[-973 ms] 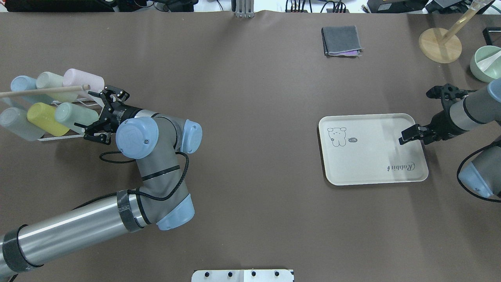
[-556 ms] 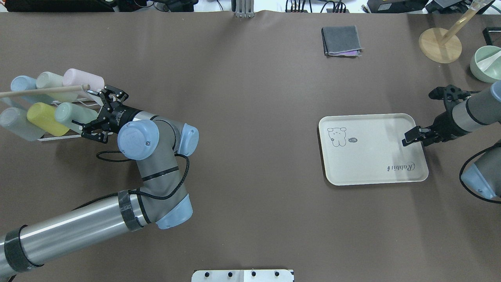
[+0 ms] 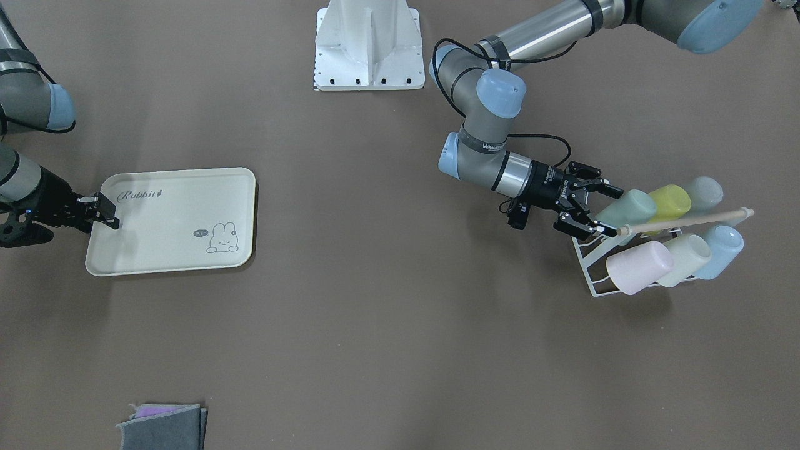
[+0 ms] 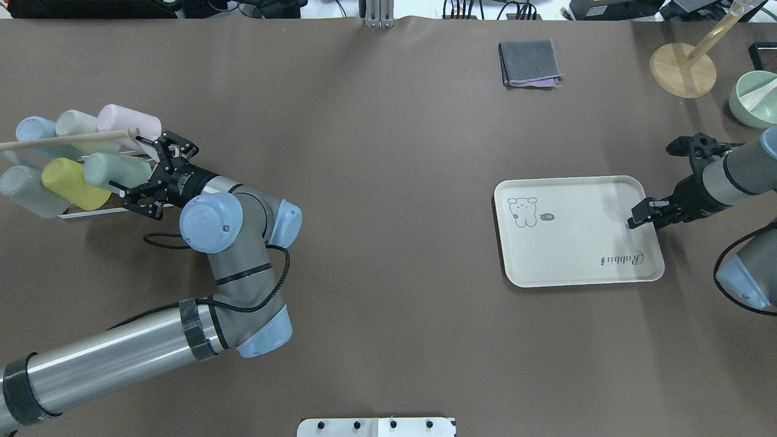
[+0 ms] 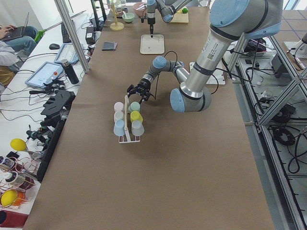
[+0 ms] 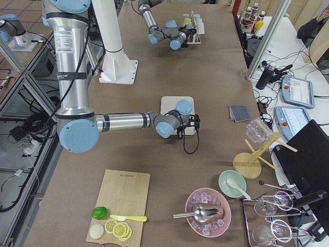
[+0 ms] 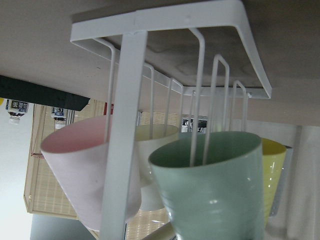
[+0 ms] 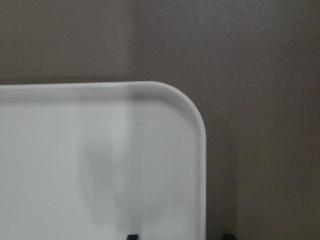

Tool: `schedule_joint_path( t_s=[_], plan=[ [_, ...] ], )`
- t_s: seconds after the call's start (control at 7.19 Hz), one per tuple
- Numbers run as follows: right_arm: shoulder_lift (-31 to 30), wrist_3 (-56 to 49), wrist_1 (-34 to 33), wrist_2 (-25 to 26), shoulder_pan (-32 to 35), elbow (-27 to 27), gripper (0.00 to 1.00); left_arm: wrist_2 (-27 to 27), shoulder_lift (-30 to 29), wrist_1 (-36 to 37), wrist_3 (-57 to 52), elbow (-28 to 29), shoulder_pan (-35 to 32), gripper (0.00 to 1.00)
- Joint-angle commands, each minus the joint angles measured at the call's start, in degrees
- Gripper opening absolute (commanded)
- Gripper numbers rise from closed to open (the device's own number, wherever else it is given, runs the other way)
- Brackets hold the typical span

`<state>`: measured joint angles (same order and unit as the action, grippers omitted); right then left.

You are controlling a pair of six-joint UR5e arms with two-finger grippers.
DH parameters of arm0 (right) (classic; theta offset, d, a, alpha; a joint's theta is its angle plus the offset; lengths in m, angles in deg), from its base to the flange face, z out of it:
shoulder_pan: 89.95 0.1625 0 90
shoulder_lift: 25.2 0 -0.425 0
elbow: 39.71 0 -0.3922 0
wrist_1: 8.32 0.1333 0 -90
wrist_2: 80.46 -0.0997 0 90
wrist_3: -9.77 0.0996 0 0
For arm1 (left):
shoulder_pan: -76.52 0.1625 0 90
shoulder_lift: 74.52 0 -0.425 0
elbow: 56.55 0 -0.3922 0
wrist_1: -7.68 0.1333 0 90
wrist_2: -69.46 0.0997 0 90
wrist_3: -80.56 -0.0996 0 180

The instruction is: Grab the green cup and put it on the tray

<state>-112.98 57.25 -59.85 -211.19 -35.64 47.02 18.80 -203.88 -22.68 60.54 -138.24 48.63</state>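
The green cup (image 4: 112, 170) sits upside down on a white wire rack (image 4: 91, 213) at the table's left, and also shows in the front view (image 3: 630, 207). It fills the lower middle of the left wrist view (image 7: 215, 195), mouth towards the camera. My left gripper (image 4: 137, 173) is open, with a finger on each side of the cup's upper end. The cream tray (image 4: 570, 243) lies on the right. My right gripper (image 4: 638, 215) is partly open at the tray's right rim (image 8: 202, 150), one fingertip on each side of it.
The rack also holds yellow (image 4: 70, 185), pink (image 4: 130, 121), pale whitish-green (image 4: 76, 124) and blue (image 4: 33, 128) cups, with a wooden stick (image 4: 61, 141) lying across it. A folded grey cloth (image 4: 529, 62), a wooden stand (image 4: 683, 70) and a green bowl (image 4: 753, 100) sit at the far right.
My left gripper has moved closer to the rack, its fingers now around the green cup's upper end; the cup has shifted slightly. My right gripper has begun to close at the tray's rim.
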Motion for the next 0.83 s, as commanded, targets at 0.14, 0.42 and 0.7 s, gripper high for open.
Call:
schedule_joint_path(
  t_s=[0.14, 0.42, 0.7],
  plan=[
    [0.1, -0.5, 0.1, -0.4, 0.5, -0.1, 0.00, -2.0, 1.1, 0.0, 0.5, 0.0, -0.1, 0.92],
    [0.2, -0.5, -0.1, -0.8, 0.8, -0.2, 0.00, -4.3, 1.1, 0.0, 0.8, 0.0, -0.1, 0.91],
    [0.3, -3.1, -0.2, -1.9, 3.1, -0.2, 0.00, -7.6, 0.4, 0.7, 0.4, -0.8, 0.1, 0.92]
  ],
)
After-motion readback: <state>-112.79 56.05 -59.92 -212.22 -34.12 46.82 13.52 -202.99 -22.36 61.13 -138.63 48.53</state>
